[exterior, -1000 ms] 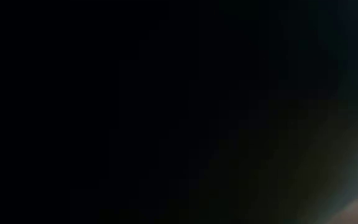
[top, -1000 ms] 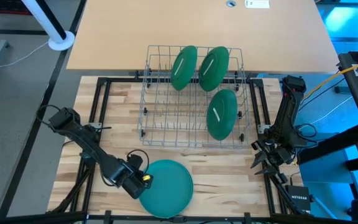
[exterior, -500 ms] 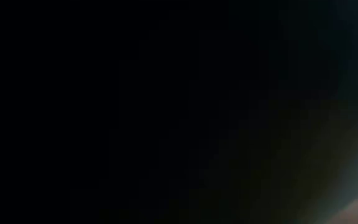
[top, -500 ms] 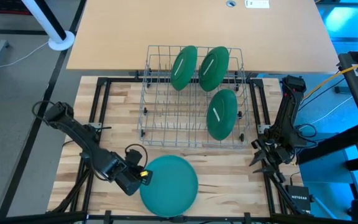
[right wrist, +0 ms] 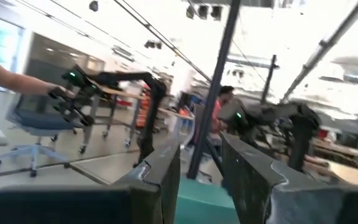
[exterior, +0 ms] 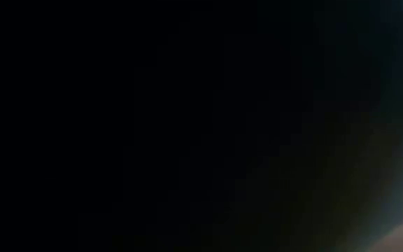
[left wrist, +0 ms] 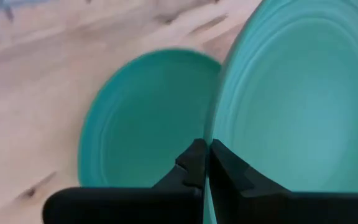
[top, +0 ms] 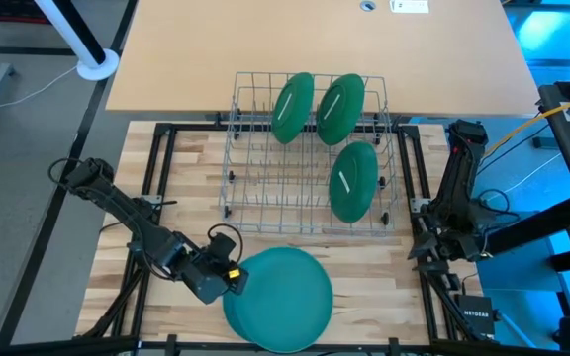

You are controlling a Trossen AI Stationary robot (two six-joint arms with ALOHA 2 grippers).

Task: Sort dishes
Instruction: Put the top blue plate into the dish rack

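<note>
My left gripper (top: 234, 280) is near the table's near edge, shut on a green plate (top: 285, 297) held above the table. In the left wrist view a second green plate (left wrist: 148, 118) lies flat on the wood under it; the high view hides that one. Three more green plates (top: 293, 107), (top: 340, 109), (top: 354, 181) stand on edge in the wire rack (top: 265, 168). My right gripper (top: 422, 249) waits open at the table's right edge, beside the rack's near right corner. The low view is dark. My left gripper (left wrist: 205, 152) pinches the held plate by its rim (left wrist: 211, 134), on the plate's left side, one finger on each face. The fingers come at it from the table's left, slanting steeply down. The plate is lifted clear of the plate below it.
The wire rack fills the middle of the wooden table, with open slots on its left half. A tan tabletop (top: 315, 49) lies beyond the far edge. Black frame rails (top: 156, 168) run along both sides. The right wrist view shows people and other robot arms in the room.
My left gripper has risen and moved a little toward the table's right, carrying the plate up off the one beneath it; the plate now looks larger in the high view. My right gripper has tipped.
</note>
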